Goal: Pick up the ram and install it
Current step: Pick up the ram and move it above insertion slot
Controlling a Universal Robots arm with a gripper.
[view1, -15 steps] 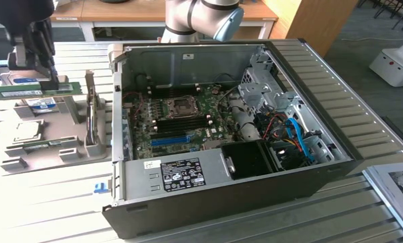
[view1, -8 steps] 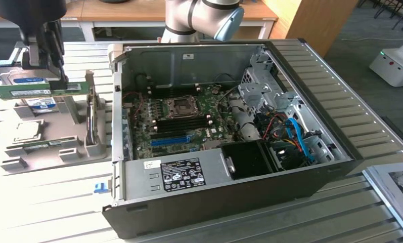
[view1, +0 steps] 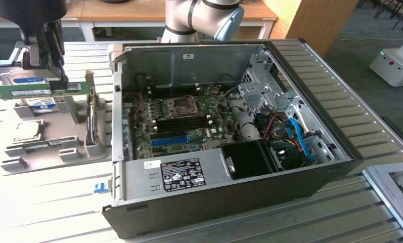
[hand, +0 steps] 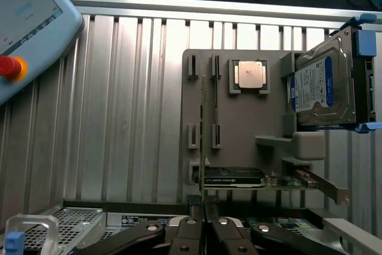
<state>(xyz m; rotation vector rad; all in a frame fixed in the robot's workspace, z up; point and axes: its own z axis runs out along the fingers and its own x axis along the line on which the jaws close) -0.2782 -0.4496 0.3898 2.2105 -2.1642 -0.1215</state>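
The ram (view1: 33, 90) is a long green stick held level in the air above the grey parts holder (view1: 46, 152), on the exterior view's left of the open computer case (view1: 221, 182). My gripper (view1: 55, 81) is shut on its top edge. In the wrist view the ram (hand: 205, 123) shows edge-on as a thin line running out from my gripper (hand: 205, 208), whose fingers (hand: 192, 207) press it from both sides. The motherboard (view1: 181, 119) with its black memory slots (view1: 162, 124) lies inside the case, well apart from the ram.
The holder (hand: 239, 123) carries a square silver processor (hand: 249, 76), a hard drive (hand: 322, 88) in a blue frame and a graphics card (hand: 236, 177). A teach pendant (hand: 30, 22) lies on the slatted table. A bright blue slot (view1: 169, 139), cables and drive cage (view1: 269, 86) fill the case.
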